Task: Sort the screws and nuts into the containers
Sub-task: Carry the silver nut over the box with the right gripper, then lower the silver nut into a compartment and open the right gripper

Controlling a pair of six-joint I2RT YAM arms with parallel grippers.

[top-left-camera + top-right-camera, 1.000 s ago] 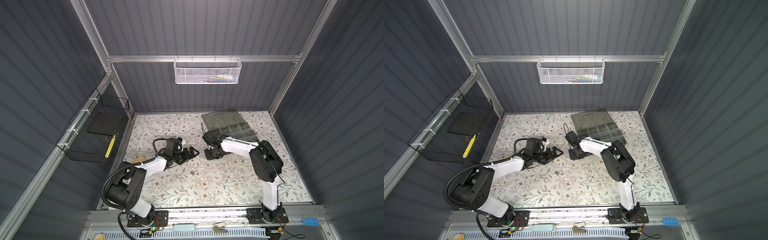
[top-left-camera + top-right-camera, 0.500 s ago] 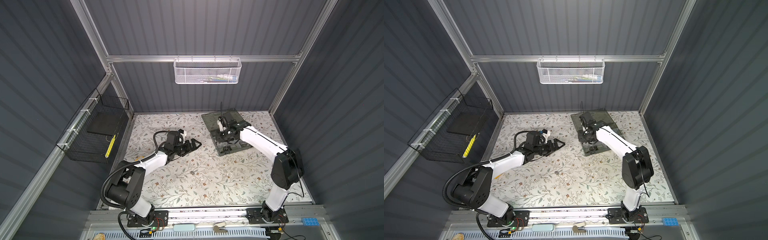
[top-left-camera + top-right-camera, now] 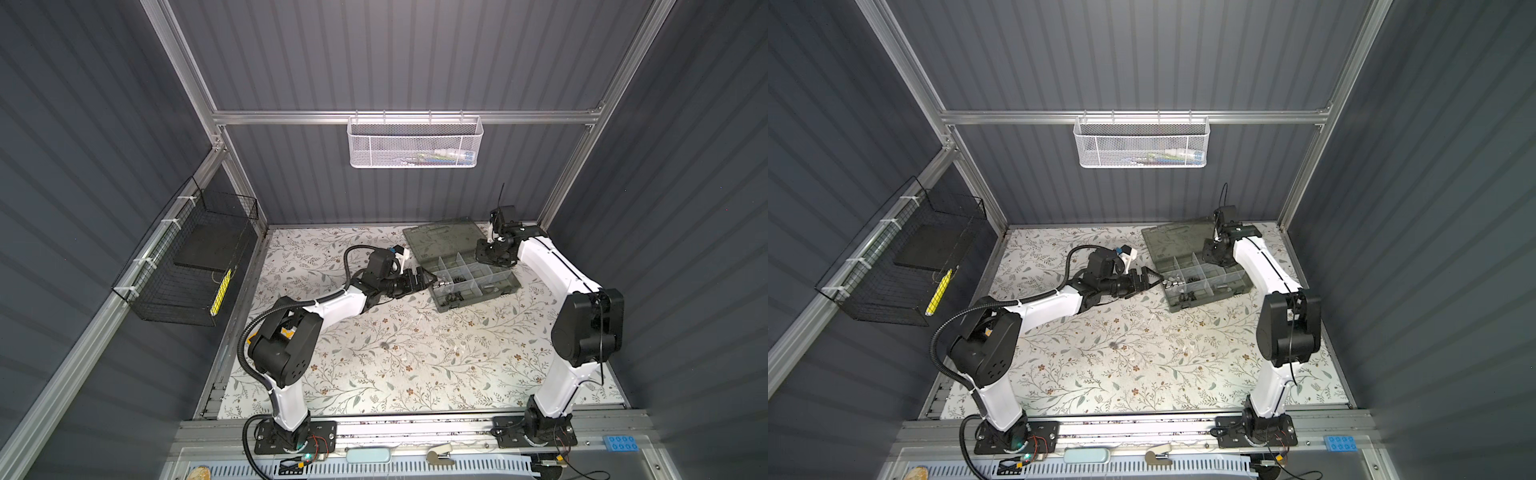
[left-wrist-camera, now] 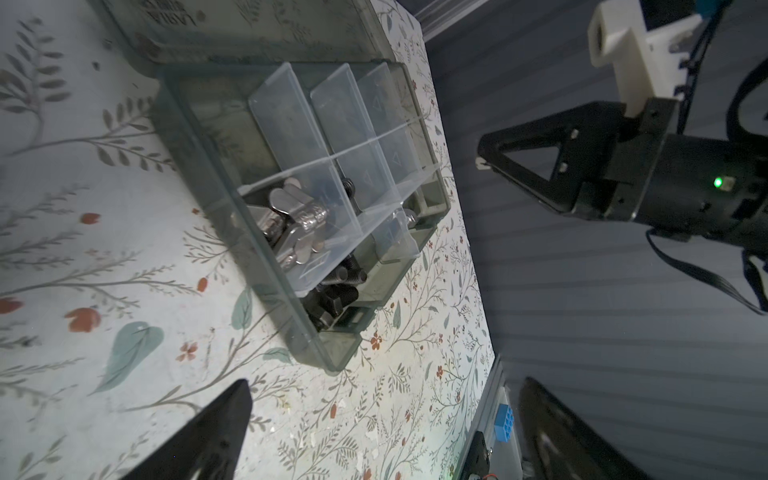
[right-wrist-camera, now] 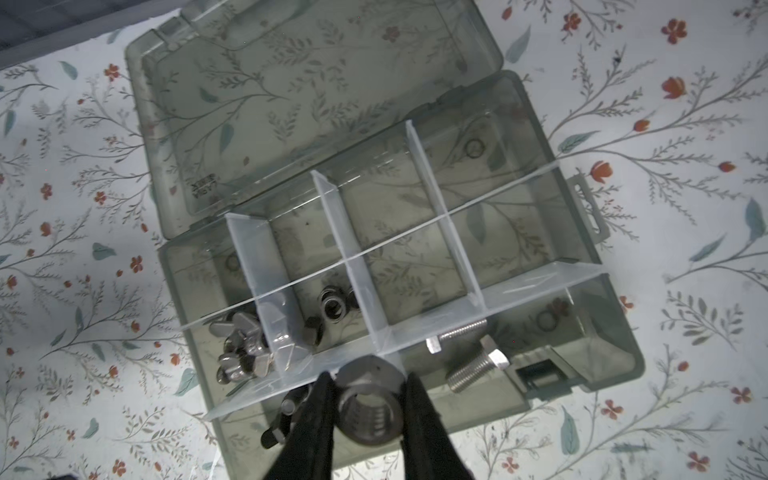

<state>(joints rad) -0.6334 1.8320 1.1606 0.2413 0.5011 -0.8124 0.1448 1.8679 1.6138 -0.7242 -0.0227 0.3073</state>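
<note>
Organizer case (image 4: 199,166), silver nuts (image 4: 299,224), black screws (image 4: 336,295) inside, floral table (image 4: 124,257)

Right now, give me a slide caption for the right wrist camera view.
Right end effector grips a silver hex nut over the open organizer case, near two silver bolts.

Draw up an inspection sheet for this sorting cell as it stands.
Surface: floral tablecloth, pale flecks scattered.
Job's things: organizer case open, lid flat; silver bolts, black nuts, black screws and silver wing-shaped pieces in separate compartments.
Clutter: one dark speck mid-cloth, unidentifiable.
Grippers: right gripper shut on a large silver hex nut over the case; left gripper open, empty, at the case's edge.
Cables: black conduit on left arm; thin cable along right arm.
Surroundings: white mesh basket, black wire basket, dark panel walls.
</note>
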